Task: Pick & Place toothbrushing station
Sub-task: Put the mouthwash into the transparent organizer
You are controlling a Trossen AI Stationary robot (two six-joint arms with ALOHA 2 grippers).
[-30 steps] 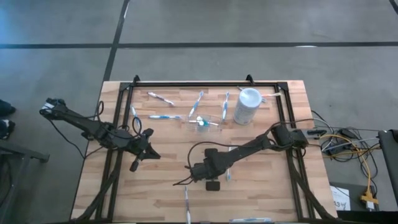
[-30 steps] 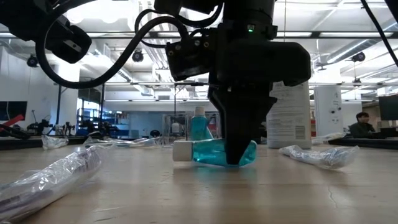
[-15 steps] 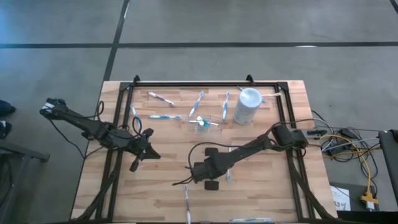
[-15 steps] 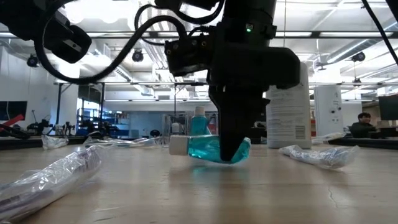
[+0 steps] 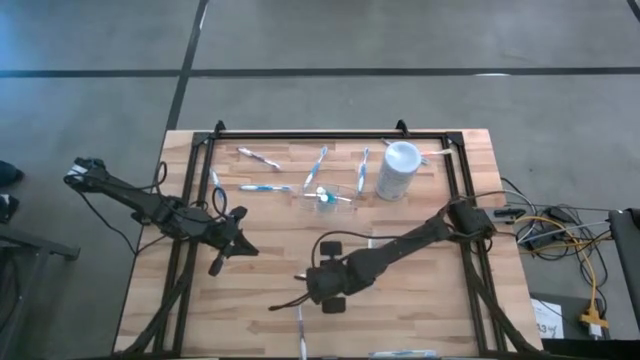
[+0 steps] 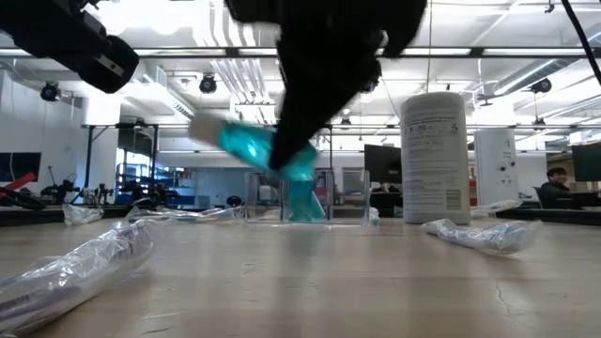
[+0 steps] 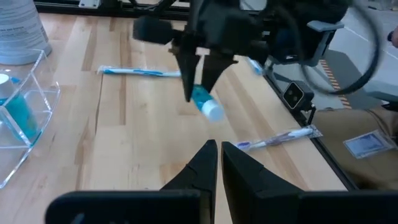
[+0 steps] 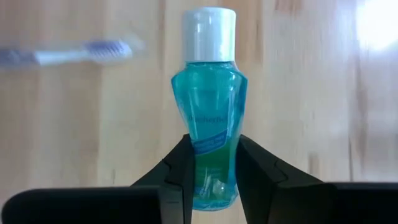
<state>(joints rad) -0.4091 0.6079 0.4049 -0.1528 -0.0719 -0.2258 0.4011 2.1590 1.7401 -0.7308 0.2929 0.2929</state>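
Observation:
My right gripper [image 5: 318,290] is over the table's near middle, shut on a small teal bottle with a white cap [image 8: 210,106]. The bottle also shows in the low view [image 6: 252,148] and the left wrist view [image 7: 204,104]. My left gripper [image 7: 219,155] is shut and empty at the table's left [image 5: 222,258]. A clear holder [image 5: 328,196] with another teal bottle [image 6: 300,197] standing in it sits at the far middle. Beside it stands a tall white canister [image 5: 398,170]. Several wrapped toothbrushes lie flat near the far edge [image 5: 262,187]. My right gripper pinches the bottle's lower body [image 8: 210,163], near its base end, between its two fingers [image 8: 180,168]. The fingers come from above, pointing down. The bottle is lifted clear of the table and tilted, its white cap [image 6: 207,131] higher than its base.
A wrapped toothbrush [image 5: 300,325] lies near the front edge below my right gripper, another [image 7: 277,138] lies near the frame rail. A dark frame [image 5: 330,135] runs around the table. Bare wood lies between the two arms.
My right gripper has gone up and toward the table's near edge and a little left, still shut on the teal bottle. The bottle lay on the table. Now it is lifted clear and tipped, its cap end raised.

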